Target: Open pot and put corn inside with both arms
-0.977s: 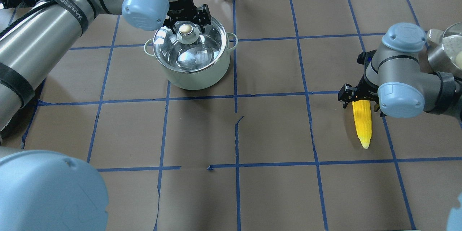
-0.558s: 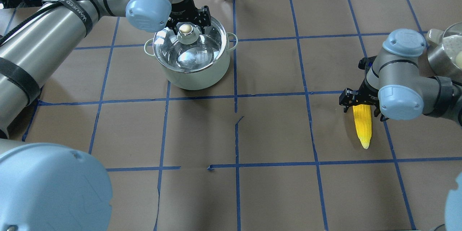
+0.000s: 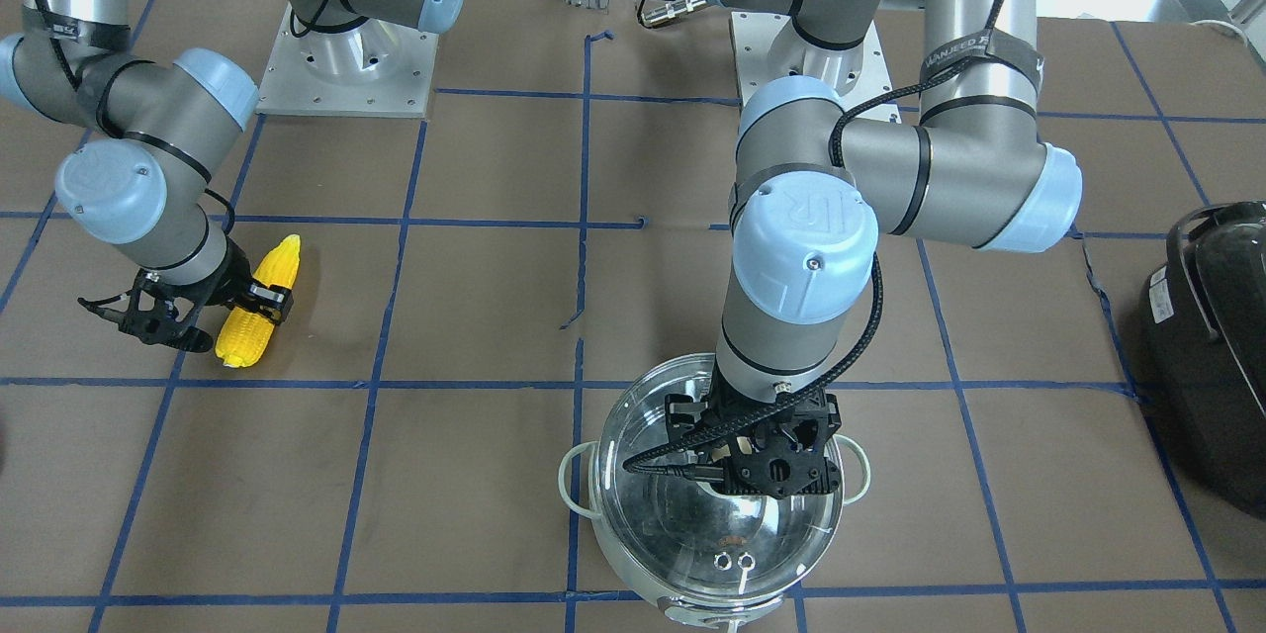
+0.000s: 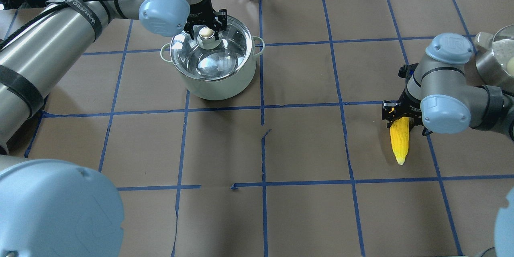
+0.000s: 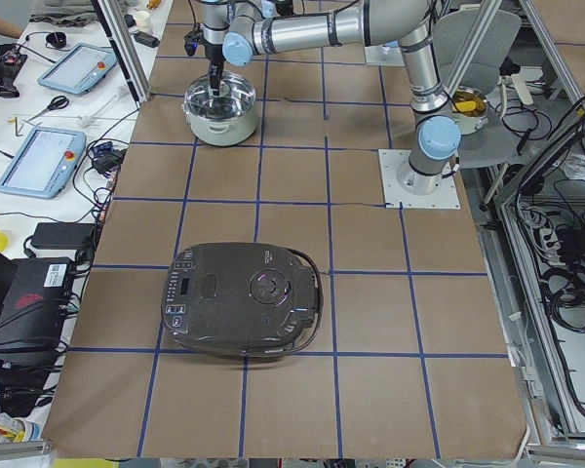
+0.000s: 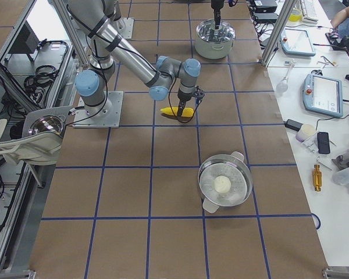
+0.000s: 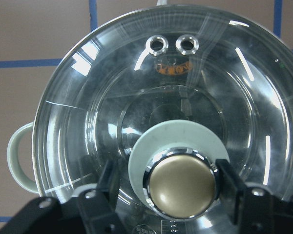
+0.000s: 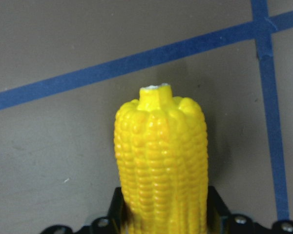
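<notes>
Now that the jaws of the left gripper (image 7: 170, 185) have been drawn in from the wide spread seen a second ago, the knob (image 7: 182, 183) is flanked on both sides. One finger (image 7: 232, 195) is laid against its pale collar and the other is shown clearly off, so the knob is judged not yet to be gripped. The glass lid (image 7: 112, 73) is still seated level on the pot (image 4: 219, 84), and nothing has yet been lifted. At the right gripper (image 4: 397, 114) the jaws are closing on the thick end of the corn (image 4: 399, 140), whose tip has been nudged slightly sideways since the earlier overhead picture, a sign that the closing is under way there too. The corn is laid flat on the brown paper, well apart from the pot, off to the robot's right of it and nearer the robot's base, with its point turned away from the pot. On the opposite side of the pot, well apart, a black appliance (image 3: 1212, 356) is seen. With both grasps still being made, the reaching stage is judged nearly finished. The lid must then be raised and carried clear of the pot before the corn can be brought across and lowered in.
</notes>
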